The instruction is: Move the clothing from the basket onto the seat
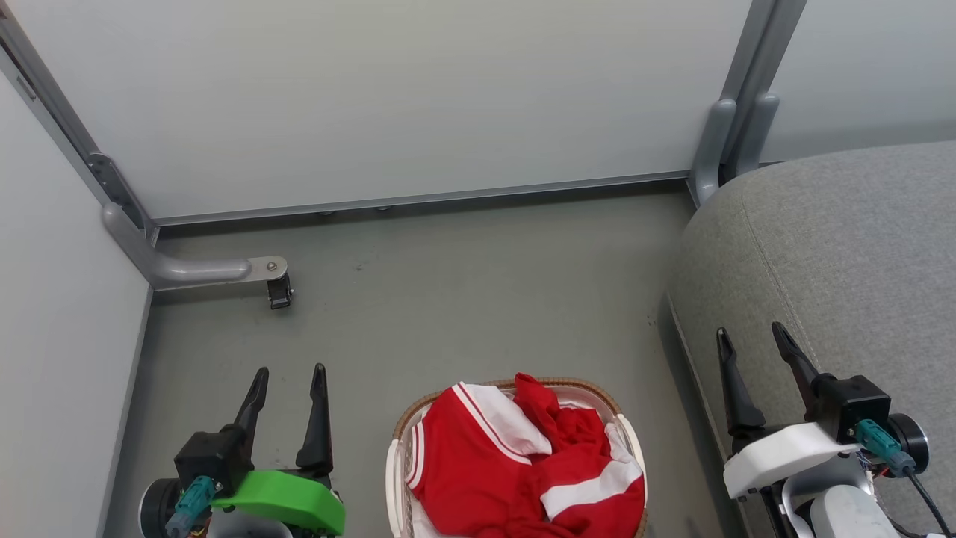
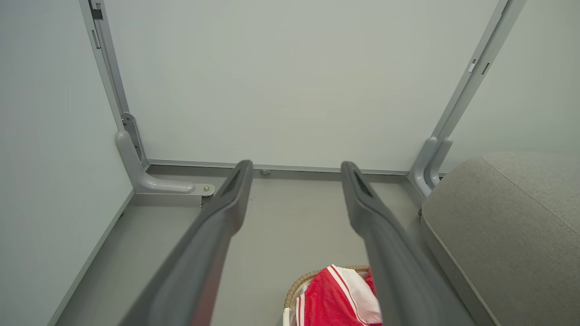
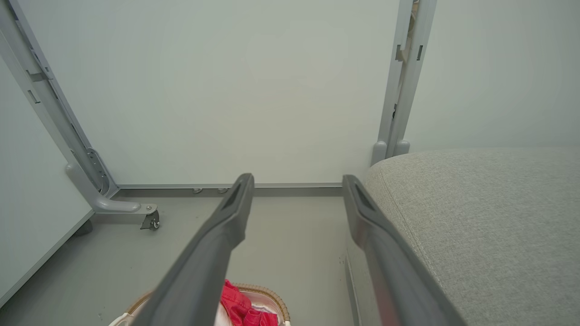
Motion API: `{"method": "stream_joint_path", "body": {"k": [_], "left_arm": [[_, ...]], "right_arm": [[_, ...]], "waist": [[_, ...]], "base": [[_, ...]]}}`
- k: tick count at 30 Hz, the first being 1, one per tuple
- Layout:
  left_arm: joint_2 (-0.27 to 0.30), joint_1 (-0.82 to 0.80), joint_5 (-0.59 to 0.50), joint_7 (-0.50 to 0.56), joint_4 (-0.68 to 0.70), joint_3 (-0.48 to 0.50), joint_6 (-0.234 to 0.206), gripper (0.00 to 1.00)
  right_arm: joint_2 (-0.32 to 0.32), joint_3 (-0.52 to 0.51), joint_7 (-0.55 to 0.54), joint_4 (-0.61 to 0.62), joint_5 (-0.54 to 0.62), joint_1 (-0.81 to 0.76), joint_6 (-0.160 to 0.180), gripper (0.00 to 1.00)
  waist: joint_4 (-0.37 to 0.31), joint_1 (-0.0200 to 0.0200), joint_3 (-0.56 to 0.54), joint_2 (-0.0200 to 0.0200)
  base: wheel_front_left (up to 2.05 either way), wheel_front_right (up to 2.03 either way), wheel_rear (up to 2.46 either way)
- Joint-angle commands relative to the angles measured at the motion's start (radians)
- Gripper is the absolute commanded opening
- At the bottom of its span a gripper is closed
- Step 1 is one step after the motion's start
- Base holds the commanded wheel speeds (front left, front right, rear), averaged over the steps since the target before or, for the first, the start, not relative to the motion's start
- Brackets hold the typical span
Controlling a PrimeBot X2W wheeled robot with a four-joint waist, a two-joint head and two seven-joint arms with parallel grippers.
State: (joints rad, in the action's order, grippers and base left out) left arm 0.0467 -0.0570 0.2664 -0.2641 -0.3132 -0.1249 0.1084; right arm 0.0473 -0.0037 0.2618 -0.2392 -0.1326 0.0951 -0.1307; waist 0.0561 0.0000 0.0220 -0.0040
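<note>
left fingers (image 1: pixel 317 426) and right fingers (image 1: pixel 736 396) spread wide, empty — clothing (image 1: pixel 463 456) heaped in the basket (image 1: pixel 393 471).

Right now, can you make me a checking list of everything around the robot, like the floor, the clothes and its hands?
Surface: grey floor, with the basket standing on it.
Job's things: red and white clothing heaped in the basket; grey seat to the right, clothing not yet on it.
Clutter: nothing seen.
Grippers: left gripper and right gripper both open, holding nothing.
Cables: black cable at the right wrist.
Surroundings: white panels; grey metal foot with a caster.
</note>
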Motion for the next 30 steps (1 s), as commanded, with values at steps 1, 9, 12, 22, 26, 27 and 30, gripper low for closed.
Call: {"method": "stream_joint_path", "body": {"k": [1, 9, 12, 22, 26, 27, 30], "left_arm": [[0.007, -0.015, 0.000, -0.001, -0.001, 0.002, -0.003, 1.00], [0.007, -0.017, 0.002, -0.001, -0.002, 0.001, -0.003, 1.00], [0.007, -0.018, 0.003, -0.001, -0.002, 0.001, -0.002, 1.00], [0.006, -0.044, -0.016, -0.001, 0.002, -0.045, 0.004, 1.00], [0.006, -0.092, -0.040, -0.001, -0.014, -0.099, 0.009, 1.00], [0.006, -0.108, -0.046, -0.001, -0.019, -0.110, 0.011, 1.00], [0.006, -0.166, -0.032, 0.000, -0.045, -0.151, 0.013, 1.00]], "right_arm": [[0.006, -0.002, 0.005, -0.003, -0.003, 0.011, 0.000, 1.00], [0.006, -0.005, 0.005, -0.003, -0.003, 0.012, 0.000, 1.00], [0.006, -0.006, 0.005, -0.002, -0.003, 0.013, 0.000, 1.00], [0.006, -0.029, 0.005, 0.017, 0.013, 0.032, 0.000, 1.00], [0.006, -0.047, 0.005, 0.039, 0.025, 0.063, 0.000, 1.00], [0.006, -0.051, 0.005, 0.047, 0.028, 0.071, 0.000, 1.00], [0.006, -0.073, 0.005, 0.081, 0.043, 0.102, 0.000, 1.00]], "waist": [[0.000, 0.0000, 0.000, 0.0040], [0.000, 0.0000, 0.001, 0.0040], [0.000, 0.0000, 0.002, 0.0040], [-0.001, 0.0000, 0.054, 0.0040], [-0.005, 0.0000, 0.116, 0.0040], [-0.006, 0.0000, 0.132, 0.0040], [-0.011, 0.0000, 0.197, 0.0040]], "base": [[0.00, 0.00, 0.00], [0.00, 0.00, 0.00], [0.00, 0.00, 0.00], [0.00, 0.00, 0.00], [0.00, 0.00, 0.00], [0.00, 0.00, 0.00], [0.00, 0.00, 0.00]]}}
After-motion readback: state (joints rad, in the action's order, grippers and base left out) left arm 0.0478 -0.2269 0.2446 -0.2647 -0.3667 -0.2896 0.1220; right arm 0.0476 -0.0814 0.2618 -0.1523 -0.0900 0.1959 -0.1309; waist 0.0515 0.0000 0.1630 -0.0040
